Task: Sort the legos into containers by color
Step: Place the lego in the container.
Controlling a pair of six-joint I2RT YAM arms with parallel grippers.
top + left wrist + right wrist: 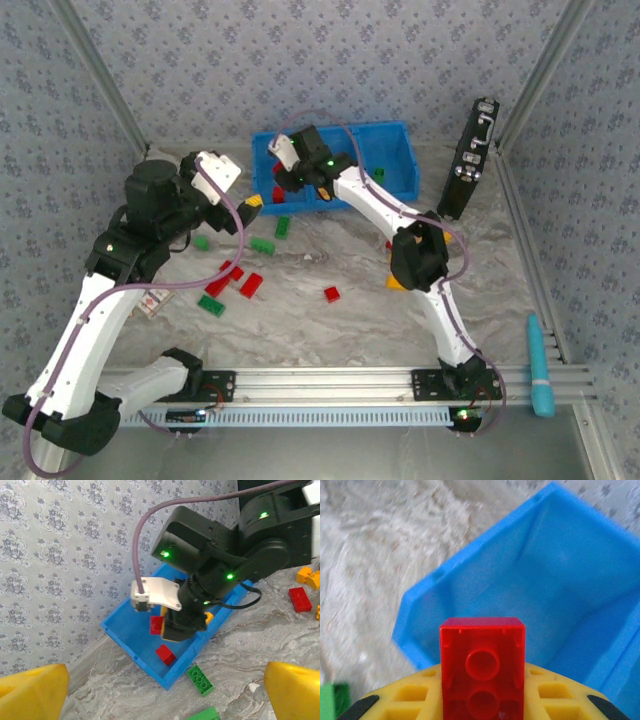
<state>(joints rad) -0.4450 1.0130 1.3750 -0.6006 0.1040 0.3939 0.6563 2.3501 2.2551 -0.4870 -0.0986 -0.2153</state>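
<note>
I find the right gripper (167, 627) clamped on one small red plastic brick (482, 665), above the left end of the bright blue plastic bin (560, 570). One second red brick (165, 654) lies inside. The left gripper (162, 695) stands wide apart. I count four green bricks (262, 245) loose on the table (330, 340).

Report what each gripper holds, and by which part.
Right gripper: a red brick, pinched at its near end, far end sticking out. Left gripper: open, holding nothing.

Bin (396, 148) at table's (350, 335) rear, case (470, 170) to its right, bricks (251, 285) before it
</note>
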